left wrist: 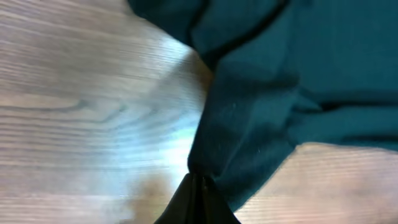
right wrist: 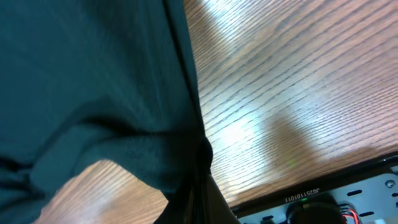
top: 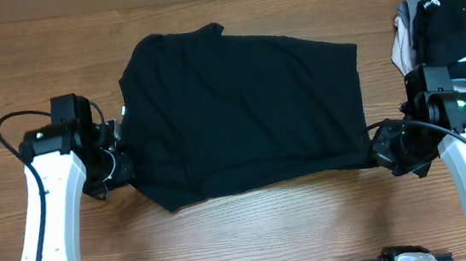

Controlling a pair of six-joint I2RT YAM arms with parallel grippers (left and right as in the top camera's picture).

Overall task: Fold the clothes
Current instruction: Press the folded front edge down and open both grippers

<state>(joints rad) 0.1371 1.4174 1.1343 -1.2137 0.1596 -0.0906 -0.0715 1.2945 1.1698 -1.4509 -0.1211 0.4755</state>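
A large black T-shirt [top: 240,113] lies spread over the middle of the wooden table [top: 251,231], taking up most of the centre of the overhead view. Its cloth is creased, with a folded edge at the upper left and a lower hem that slants up toward the right.

The left tool [top: 123,165] sits at the shirt's lower left edge, left of centre in the frame. It is closed tight on the cloth. In the left wrist view its dark fingers [left wrist: 186,208] meet at the bottom middle, with a bunch of fabric pinched between them. From there the cloth fans up and to the right over the wood.

The right tool [top: 378,146] is at the shirt's lower right corner, right of centre in the overhead view, and is also clamped narrow on the cloth. In the right wrist view the cloth gathers at the tips of the fingers [right wrist: 199,205] at the bottom middle. It fills the left half of that frame, with bare table to the right. A black rail [right wrist: 348,196] with white lettering crosses the lower right corner.

Both pinched edges are raised off the table.

A pile of clothes [top: 450,24] in grey, black, white and light blue sits in the upper right corner of the overhead view, apart from the shirt.
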